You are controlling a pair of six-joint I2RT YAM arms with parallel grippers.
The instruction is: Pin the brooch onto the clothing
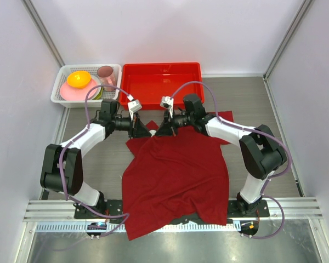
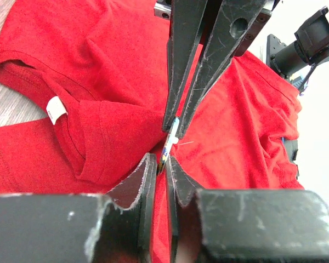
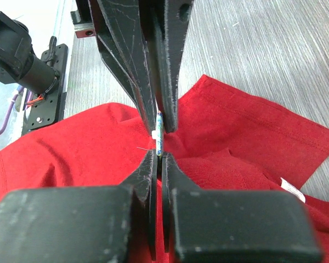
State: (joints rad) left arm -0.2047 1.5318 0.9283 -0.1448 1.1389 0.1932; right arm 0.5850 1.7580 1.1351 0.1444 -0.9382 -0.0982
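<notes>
The clothing, a dark red T-shirt (image 1: 175,175), lies spread on the table between the arms, its collar end bunched at the far side. Both grippers meet above that collar end. The brooch (image 3: 159,137) shows edge-on as a thin pale disc, also in the left wrist view as brooch (image 2: 170,136). My right gripper (image 3: 160,158) is shut on the brooch's rim. From the opposite side, my left gripper (image 2: 164,161) has its tips either side of the same disc, a narrow gap showing between its pads. In the top view the brooch shows between the left gripper (image 1: 138,129) and right gripper (image 1: 167,127).
A bright red tray (image 1: 162,65) stands just beyond the grippers. A white basket (image 1: 60,90) at the back left holds an orange bowl (image 1: 78,79) and a pink cup (image 1: 106,74). The shirt's white label (image 2: 55,111) sits inside the collar. Walls close in on both sides.
</notes>
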